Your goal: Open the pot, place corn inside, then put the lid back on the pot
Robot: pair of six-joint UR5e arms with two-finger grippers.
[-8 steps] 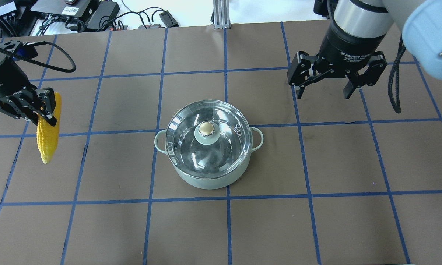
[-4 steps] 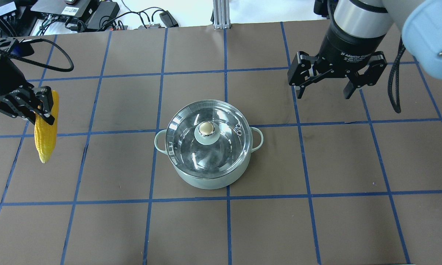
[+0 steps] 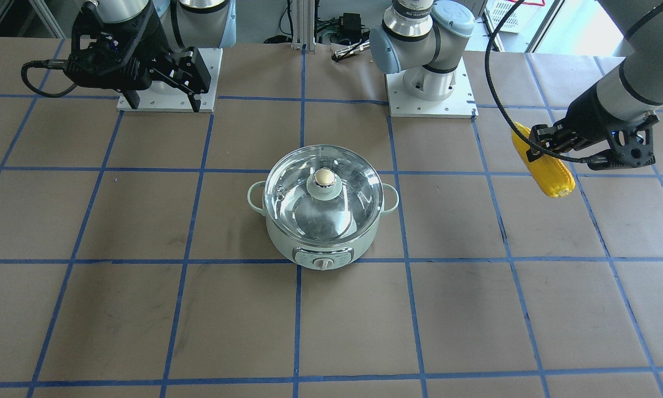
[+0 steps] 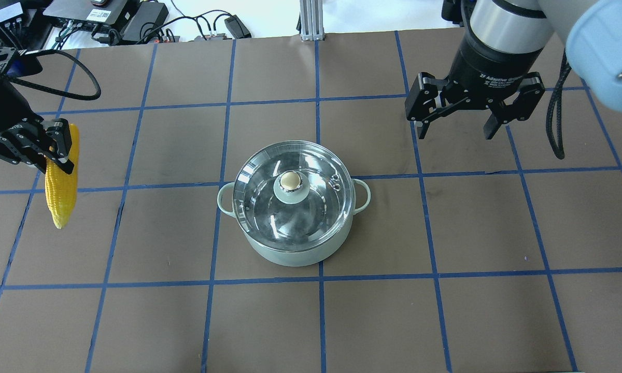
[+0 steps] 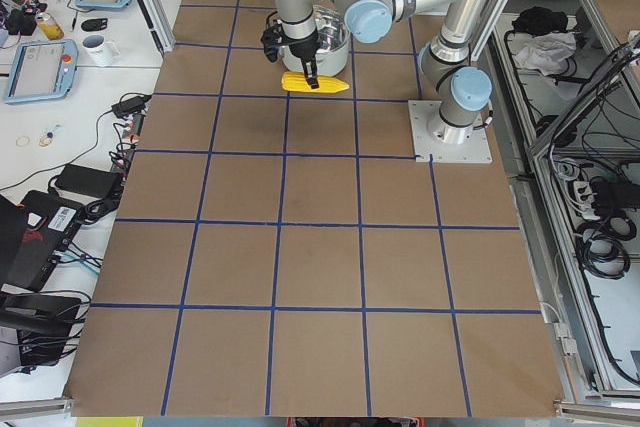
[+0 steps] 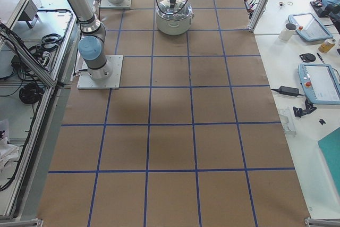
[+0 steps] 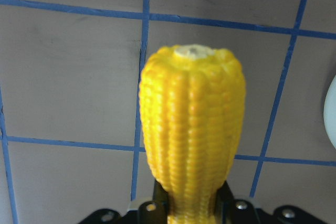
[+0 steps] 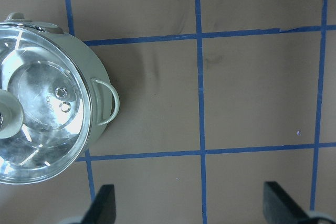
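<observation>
The left gripper (image 4: 56, 154) is pinched around the middle of the corn (image 4: 60, 194), holding it clear of the table (image 4: 446, 321) and well apart from the pot (image 4: 290, 255) on the robot's left. The pot stands at mid-table with the lid (image 4: 313, 210) seated on it. The right gripper (image 4: 453, 135) hangs with fingers spread wide and empty, well apart from the pot on its right-handle side.

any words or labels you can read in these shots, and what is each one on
"2F Adaptive Gripper": white print on the black body of the right pincer; finer lines beneath are unreadable.
White lettering on the left pincer, which holds the corn: blurred, unreadable.
Marks round the dial on the pot: too small to read.
Faint stamp on the lid: unreadable.
</observation>
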